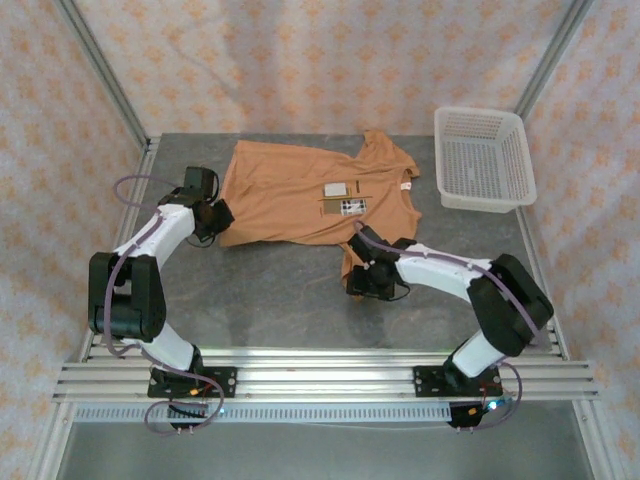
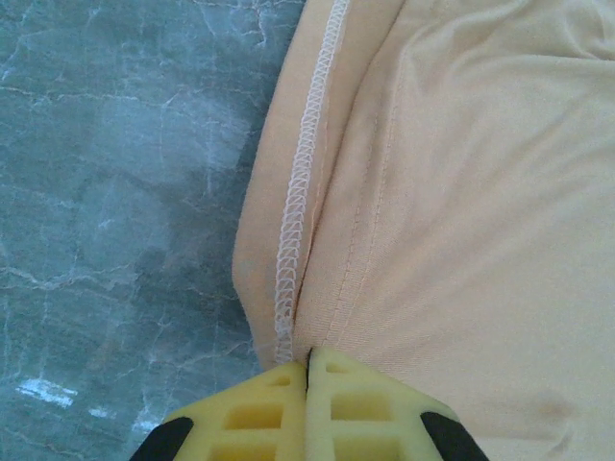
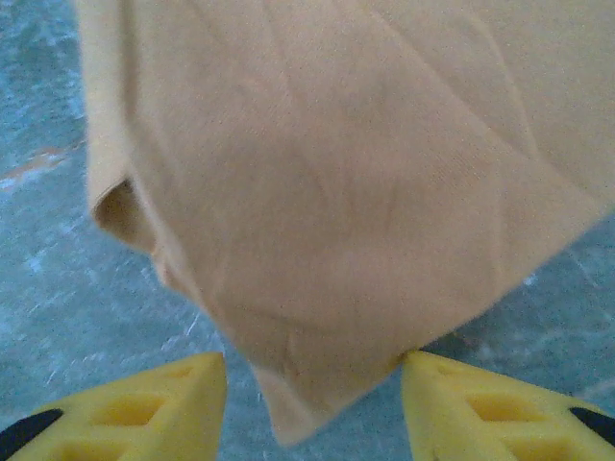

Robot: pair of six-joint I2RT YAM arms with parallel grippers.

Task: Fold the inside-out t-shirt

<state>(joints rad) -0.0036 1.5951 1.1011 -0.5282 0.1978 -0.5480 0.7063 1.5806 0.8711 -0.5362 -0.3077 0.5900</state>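
The inside-out t-shirt (image 1: 300, 190) lies spread on the grey table, with its collar to the right, a small white label (image 1: 407, 185) and a pale print patch (image 1: 337, 189). My left gripper (image 1: 221, 222) sits at the shirt's near-left corner. In the left wrist view, the left gripper (image 2: 309, 360) is shut with the stitched hem (image 2: 293, 221) running into the yellow fingertips. My right gripper (image 1: 353, 268) is at the near sleeve. In the right wrist view, the right gripper (image 3: 312, 370) stands open, and the sleeve's corner (image 3: 307, 394) hangs between the fingers and touches the right one.
A white mesh basket (image 1: 490, 198) stands at the back right of the table. Patterned walls enclose the back and sides. Bare grey tabletop (image 1: 280, 290) stretches between the shirt and the metal rail at the near edge.
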